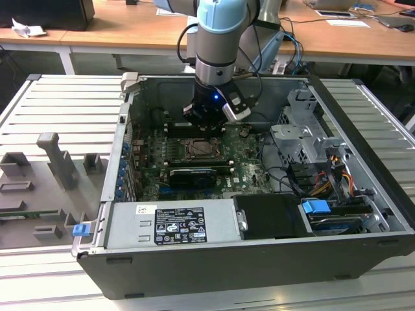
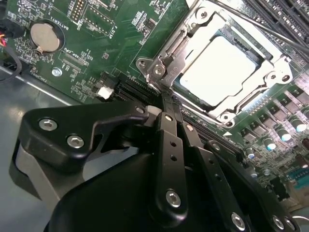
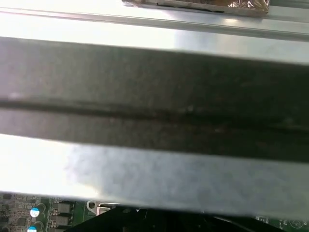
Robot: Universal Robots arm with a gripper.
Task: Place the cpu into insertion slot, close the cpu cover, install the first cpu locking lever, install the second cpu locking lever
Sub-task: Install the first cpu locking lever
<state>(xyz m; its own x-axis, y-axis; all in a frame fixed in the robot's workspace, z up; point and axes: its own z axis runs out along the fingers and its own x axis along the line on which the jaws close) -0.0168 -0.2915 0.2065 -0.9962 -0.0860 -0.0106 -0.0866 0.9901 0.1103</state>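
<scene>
Jaws just beside seated cpu (image 2: 219,71)

The cpu (image 2: 219,72) is pale silvery white, the cpu cover (image 2: 205,24) is shiny silver, the circuit board (image 2: 111,29) is green with tiny white marks, the pincer (image 2: 166,108) is black, the arm (image 1: 219,26) is light blue and grey, and the counter (image 1: 58,103) is grey with stripes.
</scene>
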